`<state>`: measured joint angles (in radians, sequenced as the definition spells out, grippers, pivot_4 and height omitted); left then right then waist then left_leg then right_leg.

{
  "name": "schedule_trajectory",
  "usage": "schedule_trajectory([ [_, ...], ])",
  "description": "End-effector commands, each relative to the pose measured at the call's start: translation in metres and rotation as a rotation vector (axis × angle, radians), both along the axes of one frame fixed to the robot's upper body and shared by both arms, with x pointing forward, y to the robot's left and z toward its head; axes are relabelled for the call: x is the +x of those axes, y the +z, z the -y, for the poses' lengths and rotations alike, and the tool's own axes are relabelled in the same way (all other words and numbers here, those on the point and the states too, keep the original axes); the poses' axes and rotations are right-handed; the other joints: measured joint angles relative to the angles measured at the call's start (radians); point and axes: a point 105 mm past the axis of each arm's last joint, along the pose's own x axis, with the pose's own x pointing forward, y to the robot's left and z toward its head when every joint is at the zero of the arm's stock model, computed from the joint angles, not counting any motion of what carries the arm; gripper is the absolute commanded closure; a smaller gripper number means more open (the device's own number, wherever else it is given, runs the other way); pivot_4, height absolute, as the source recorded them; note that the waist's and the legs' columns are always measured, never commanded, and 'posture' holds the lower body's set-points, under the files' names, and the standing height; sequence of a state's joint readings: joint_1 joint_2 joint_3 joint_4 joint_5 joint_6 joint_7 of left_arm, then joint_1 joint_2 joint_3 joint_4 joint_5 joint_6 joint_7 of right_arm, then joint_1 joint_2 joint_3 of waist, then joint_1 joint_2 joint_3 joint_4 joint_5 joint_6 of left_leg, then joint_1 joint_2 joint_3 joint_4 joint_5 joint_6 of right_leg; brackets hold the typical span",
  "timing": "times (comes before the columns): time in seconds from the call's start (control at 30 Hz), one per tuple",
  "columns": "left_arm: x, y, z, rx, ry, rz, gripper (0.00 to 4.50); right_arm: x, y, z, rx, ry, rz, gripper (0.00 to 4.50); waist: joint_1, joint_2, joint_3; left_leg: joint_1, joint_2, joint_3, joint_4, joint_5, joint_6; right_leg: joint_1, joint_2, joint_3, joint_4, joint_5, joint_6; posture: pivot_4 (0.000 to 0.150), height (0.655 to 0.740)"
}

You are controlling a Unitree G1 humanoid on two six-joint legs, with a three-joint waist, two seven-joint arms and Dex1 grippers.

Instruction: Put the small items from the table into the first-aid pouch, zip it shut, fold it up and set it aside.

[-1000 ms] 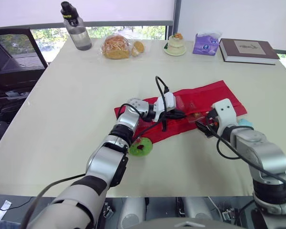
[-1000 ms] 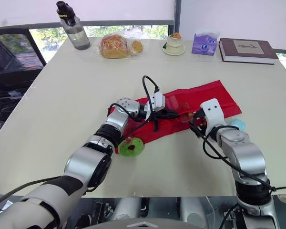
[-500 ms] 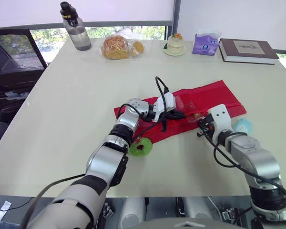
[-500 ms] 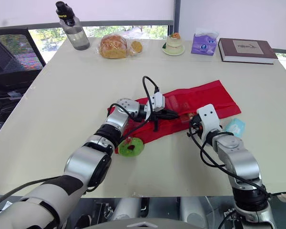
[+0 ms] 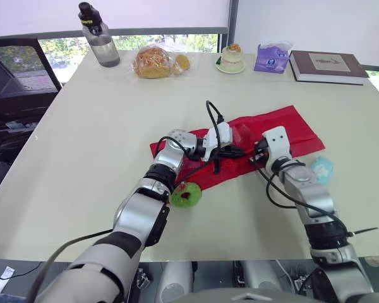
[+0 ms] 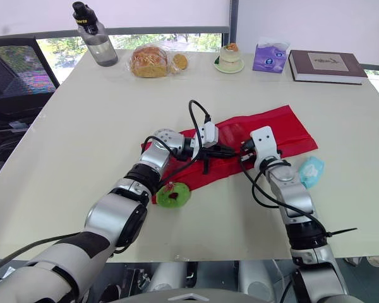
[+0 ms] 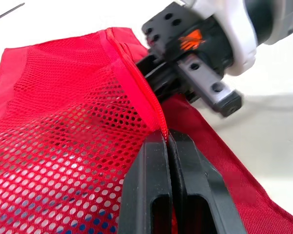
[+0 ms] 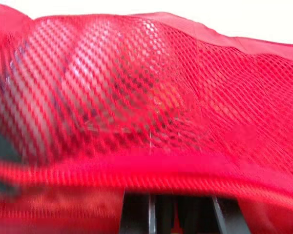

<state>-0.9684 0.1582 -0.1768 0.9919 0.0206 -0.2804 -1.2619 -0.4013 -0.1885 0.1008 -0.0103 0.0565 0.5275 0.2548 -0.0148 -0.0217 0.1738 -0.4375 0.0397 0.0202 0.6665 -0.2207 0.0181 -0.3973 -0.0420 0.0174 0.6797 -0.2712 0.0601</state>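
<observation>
**Zip step looks sketchy, two items not in the pouch**

The red first-aid pouch (image 5: 284, 129) lies open and flat mid-table (image 5: 82, 126), running from about 8 o'clock up to 2 o'clock. The left gripper (image 7: 168, 141) is clenched on the zipper (image 7: 136, 83) edge of the mesh pocket (image 7: 63, 122), with red fabric pinched between its jaws. The right gripper (image 5: 258, 154) sits just at 3 o'clock of it on the same edge. I can't tell whether it's clamped on anything or just nosing at the cloth.

My worries:

- A green round thing (image 5: 186, 195) lies on the table at 6 o'clock of the pouch's near end, touching or just beside it. A pale blue packet (image 5: 321, 169) lies at 4 o'clock of the right gripper, apart from the pouch. If the zip gets run now, both get left out (and that's half the task).
- The two grippers are nearly touching. A pull along the zip line could knock one into the other or snag the loose cable by the left wrist.
- The pouch is soft and only pinned at one spot. If the left grip slips, I'd guess the whole thing slides or bunches up instead of the slider moving.
- Mesh so close to the teeth could catch in the slider.
</observation>
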Motion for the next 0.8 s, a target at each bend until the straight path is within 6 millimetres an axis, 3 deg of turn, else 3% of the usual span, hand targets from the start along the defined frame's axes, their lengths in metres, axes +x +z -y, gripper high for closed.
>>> schedule_trajectory([
  [0.03, -0.002, 0.010, 0.007, -0.011, -0.037, 0.043, 4.50, 0.000, 0.014, -0.008, 0.020, 0.031, 0.074, 4.40, 0.001, 0.000, 0.000, 0.000, 0.000, 0.000, 0.000, 0.000, 0.000, 0.000, 0.000, 0.000, 0.000, 0.000, 0.000, 0.150, 0.7400],
  [0.2, -0.002, 0.007, 0.001, 0.001, -0.034, 0.040, 4.50, -0.020, 0.008, 0.004, 0.023, 0.088, 0.021, 4.40, 0.004, 0.000, 0.000, -0.001, 0.000, 0.000, 0.000, 0.000, 0.000, 0.000, 0.000, 0.000, -0.001, 0.000, 0.000, 0.150, 0.7400],
  [0.4, 0.007, 0.009, -0.022, 0.057, -0.001, 0.054, 4.50, -0.064, 0.022, 0.021, 0.015, 0.253, 0.103, 4.40, 0.001, 0.000, 0.000, 0.000, 0.000, 0.000, 0.000, 0.000, 0.000, 0.000, 0.000, 0.000, 0.000, 0.000, 0.000, 0.150, 0.7400],
  [0.7, 0.015, 0.015, -0.078, 0.168, 0.041, 0.064, 4.50, -0.122, 0.042, 0.061, 0.051, 0.328, 0.203, 4.40, -0.001, 0.000, 0.000, 0.002, 0.002, 0.001, 0.000, 0.000, 0.000, 0.001, 0.002, 0.001, 0.000, 0.000, 0.000, 0.150, 0.7400],
  [0.77, 0.017, 0.019, -0.093, 0.189, 0.064, 0.062, 4.50, -0.134, 0.051, 0.073, 0.084, 0.321, 0.203, 3.89, -0.001, 0.000, 0.000, 0.003, 0.002, 0.001, 0.000, 0.000, 0.000, 0.001, 0.002, 0.002, 0.000, 0.000, 0.000, 0.150, 0.7400],
  [0.8, 0.017, 0.020, -0.099, 0.195, 0.076, 0.062, 4.50, -0.140, 0.055, 0.078, 0.089, 0.312, 0.209, 3.25, -0.002, 0.000, 0.000, 0.003, 0.002, 0.001, 0.000, 0.000, 0.000, 0.002, 0.002, 0.002, 0.000, 0.000, 0.000, 0.150, 0.7400],
])
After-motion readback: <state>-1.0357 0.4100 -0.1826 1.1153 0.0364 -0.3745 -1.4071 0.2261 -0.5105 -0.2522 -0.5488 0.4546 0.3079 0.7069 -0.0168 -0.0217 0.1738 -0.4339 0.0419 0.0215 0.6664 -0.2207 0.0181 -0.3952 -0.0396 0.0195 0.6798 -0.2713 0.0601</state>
